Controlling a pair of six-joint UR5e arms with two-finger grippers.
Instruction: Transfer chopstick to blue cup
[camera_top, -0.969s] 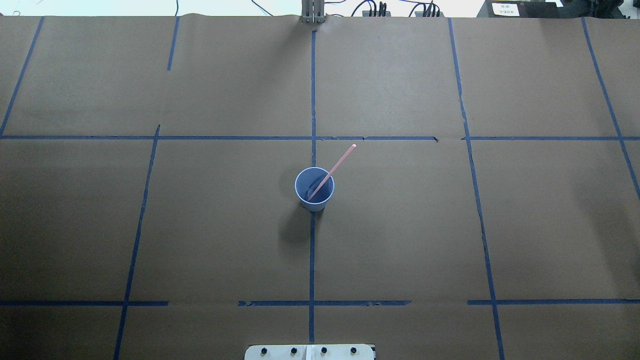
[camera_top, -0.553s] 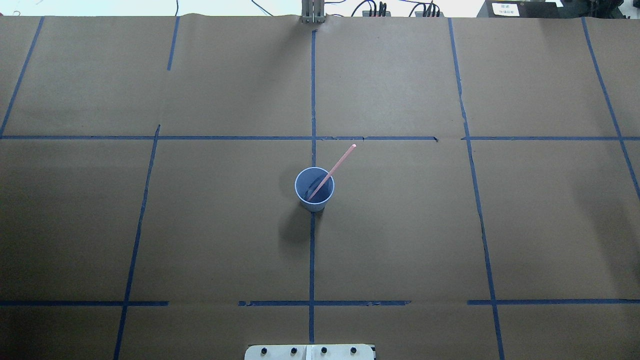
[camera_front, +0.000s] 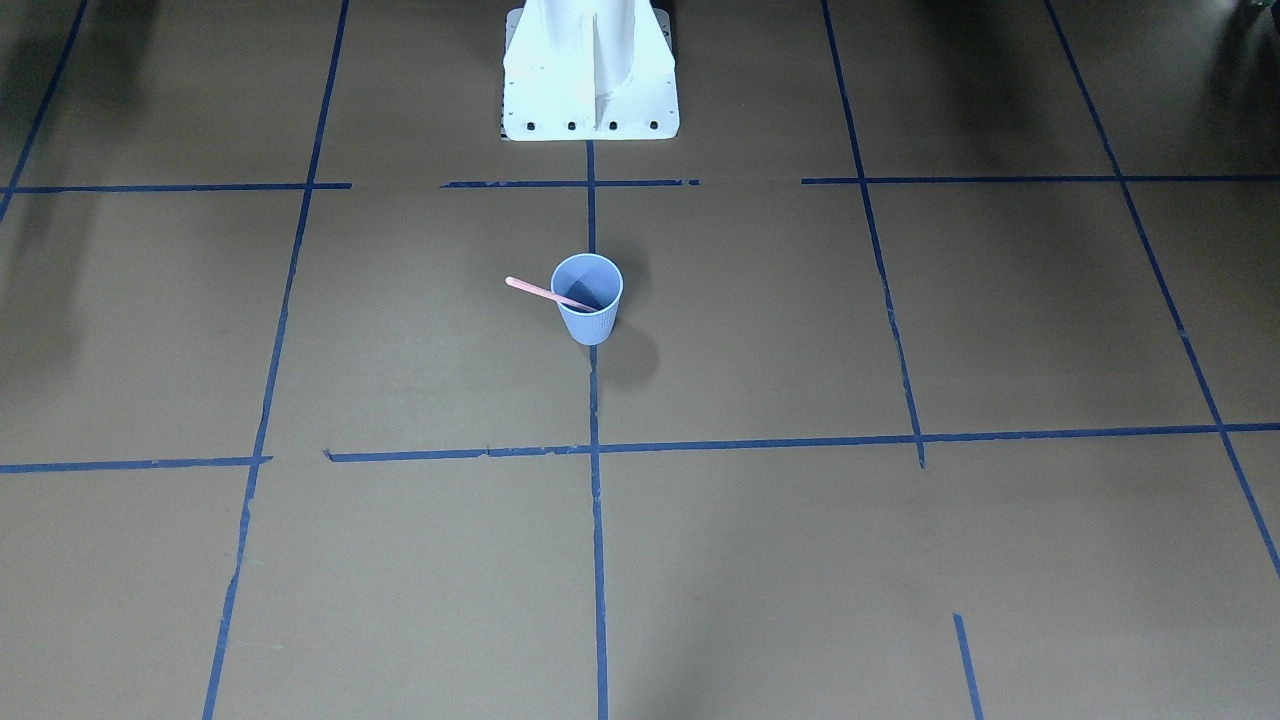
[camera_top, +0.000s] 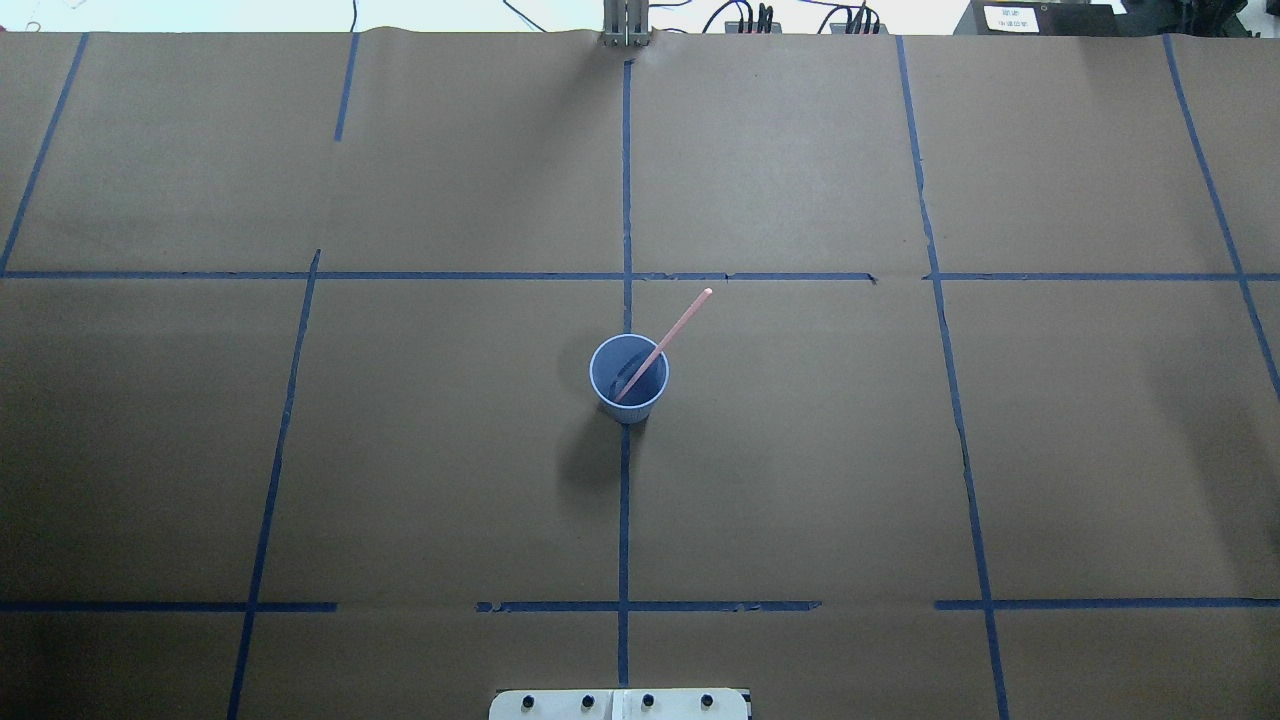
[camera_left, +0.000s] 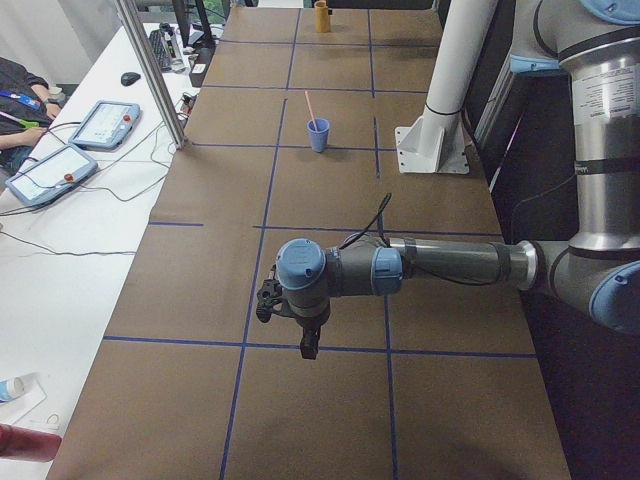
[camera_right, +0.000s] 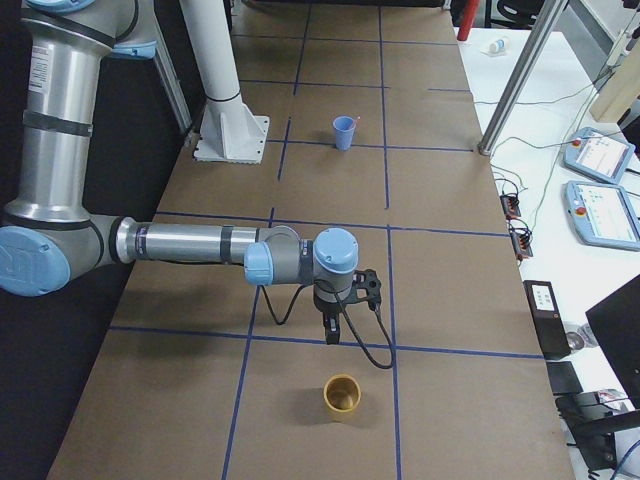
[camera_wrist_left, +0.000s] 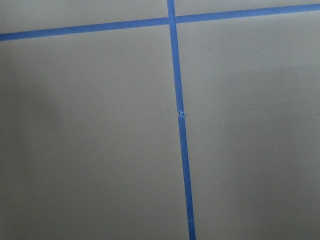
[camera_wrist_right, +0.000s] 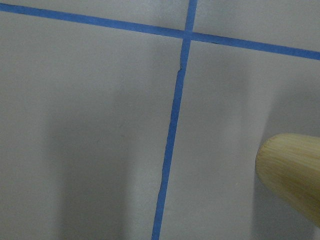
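The blue cup (camera_top: 628, 408) stands upright near the table's middle on a tape line; it also shows in the front view (camera_front: 588, 322) and both side views (camera_left: 318, 137) (camera_right: 344, 135). One pale pink chopstick (camera_top: 684, 318) stands slanted inside it, leaning on the rim with its top end sticking out (camera_front: 528, 288). My left gripper (camera_left: 306, 347) hangs over the table's left end, far from the cup. My right gripper (camera_right: 332, 330) hangs over the right end, just left of a yellow cup. Both show only in side views, so I cannot tell whether they are open or shut.
A yellow-tan cup (camera_right: 341, 397) stands near the table's right end, and its side shows in the right wrist view (camera_wrist_right: 292, 172). The white robot pedestal (camera_front: 590, 80) stands at the near edge. Blue tape lines cross the brown paper. Side desks hold tablets (camera_left: 108, 122).
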